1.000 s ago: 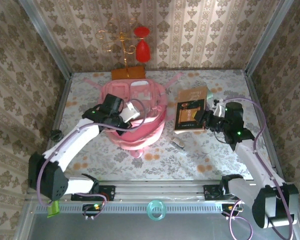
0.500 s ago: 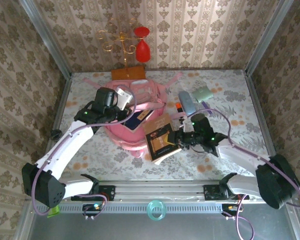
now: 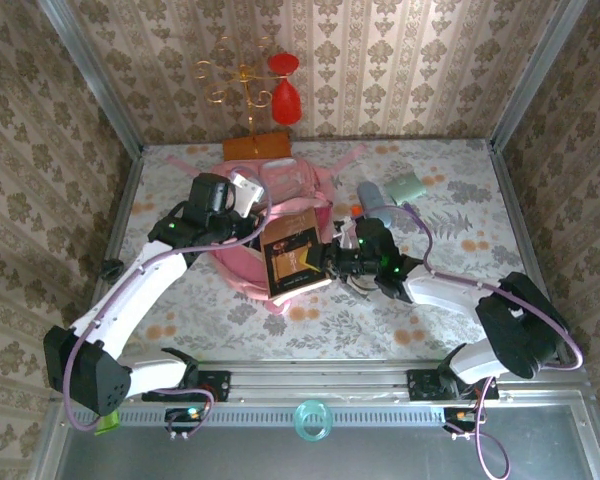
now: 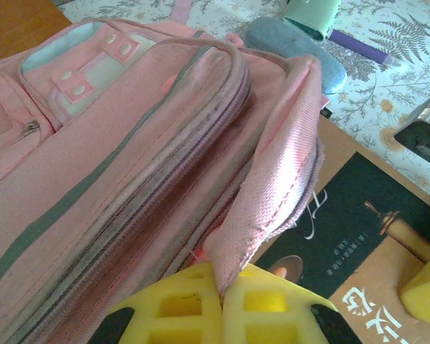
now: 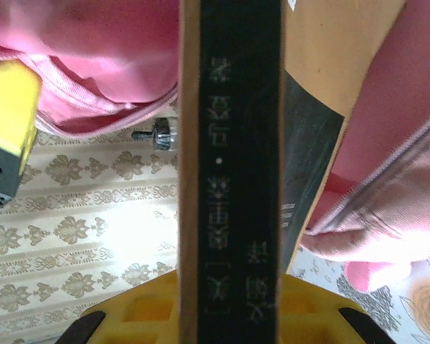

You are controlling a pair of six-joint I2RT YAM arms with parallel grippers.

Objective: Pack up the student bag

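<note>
the student bag (image 3: 295, 182), a soft pink backpack with white-trimmed pockets, is laid on the flowered bench (image 3: 380, 330), a little left of the middle and toward the back. its upper flap is pinched at the edge by the left gripper (image 4: 221, 287). in the left wrist view the two yellow fingers are closed tight on the pink fabric. the flap is held lifted away from the body of the bag, so a gap is opened on its right side.

a book (image 3: 292, 262) with a brown and black cover is clamped by the right gripper (image 5: 229, 304). in the right wrist view its dark spine with pale characters is stood upright between the yellow fingers, which are closed narrowly on it. from above, the book is seen tilted, with the cover turned upward, at the front right part of the bag and touching it. pink fabric is seen on both sides of the book in the right wrist view. in the left wrist view the book is found just beside the lifted flap and partly under it. how deep it sits inside the bag cannot be told.

behind the right arm, a grey-blue oblong case (image 3: 373, 203), a mint green item (image 3: 405, 185) and a purple pen (image 4: 358, 46) are laid near each other on the bench, apart from the bag. at the back edge a wooden block (image 3: 255, 146) is placed, and a golden wire stand (image 3: 230, 80) with a red ornament (image 3: 283, 95) is carried on it.
</note>
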